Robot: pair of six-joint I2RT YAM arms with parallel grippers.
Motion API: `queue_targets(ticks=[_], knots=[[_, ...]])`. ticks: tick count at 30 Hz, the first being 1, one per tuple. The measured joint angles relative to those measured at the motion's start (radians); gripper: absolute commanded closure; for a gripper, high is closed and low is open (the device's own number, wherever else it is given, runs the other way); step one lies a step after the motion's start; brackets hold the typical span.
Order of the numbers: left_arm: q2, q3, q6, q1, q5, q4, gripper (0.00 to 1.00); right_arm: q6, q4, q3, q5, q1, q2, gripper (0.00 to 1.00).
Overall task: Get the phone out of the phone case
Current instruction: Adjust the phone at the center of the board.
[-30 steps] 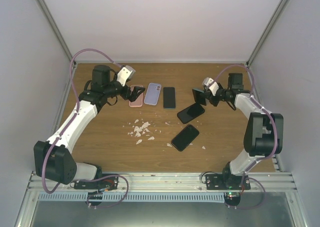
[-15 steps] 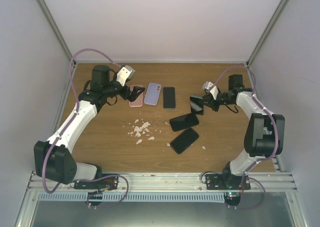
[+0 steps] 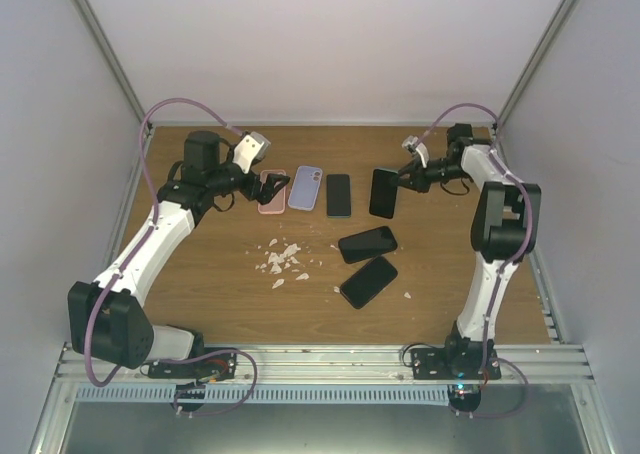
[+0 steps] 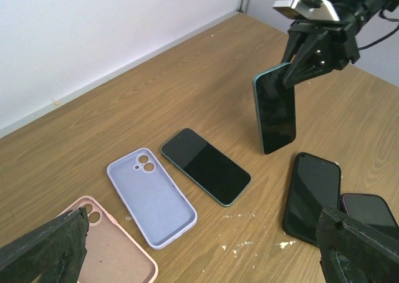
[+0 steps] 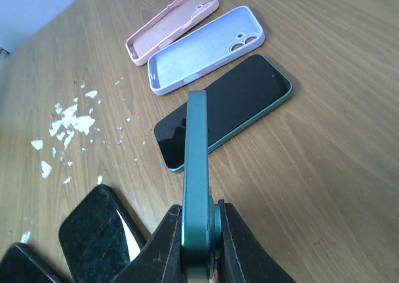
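Observation:
My right gripper [image 3: 400,181] is shut on a bare teal-edged phone [image 3: 383,192], which it holds upright above the back of the table. In the right wrist view the phone [image 5: 196,164] shows edge-on, clamped between the two fingers [image 5: 240,245]. Below it a black phone lies flat. My left gripper [image 3: 270,182] hangs open over a pink case [image 3: 272,194], and its fingers [image 4: 43,258] are spread wide with nothing between them.
In a row at the back lie the pink case [image 4: 106,252], a lilac case [image 4: 151,196] and another bare teal phone [image 4: 206,166]. A second dark phone [image 3: 367,281] lies nearer the front. White crumbs [image 3: 283,262] are scattered mid-table.
The right arm has swung back and to the left, carrying the phone upright beside the flat teal one. The black phone has slid down and to the left. The left arm has not moved.

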Motion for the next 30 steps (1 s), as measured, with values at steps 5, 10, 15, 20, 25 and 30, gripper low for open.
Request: queue_targets(ticks=[5, 10, 15, 20, 25, 30], knots=[[0.000, -0.007, 0.000, 0.000, 0.002, 0.000, 0.01, 0.023, -0.116, 0.166, -0.076, 0.000, 0.168, 0.99], [0.003, -0.014, -0.004, 0.000, 0.002, 0.001, 0.01, 0.027, -0.221, 0.298, -0.142, 0.000, 0.294, 0.91], [0.011, -0.016, -0.008, 0.000, 0.003, 0.005, 0.01, 0.076, -0.260, 0.382, -0.169, -0.001, 0.377, 0.83], [0.019, -0.017, -0.008, 0.000, 0.003, 0.005, 0.01, 0.154, -0.225, 0.423, -0.159, -0.001, 0.425, 0.82], [0.023, -0.017, -0.011, 0.000, 0.003, 0.005, 0.01, 0.224, -0.162, 0.480, -0.122, -0.001, 0.470, 0.68], [0.029, -0.017, -0.017, 0.000, 0.003, 0.006, 0.01, 0.276, -0.087, 0.525, -0.067, -0.001, 0.521, 0.55]])
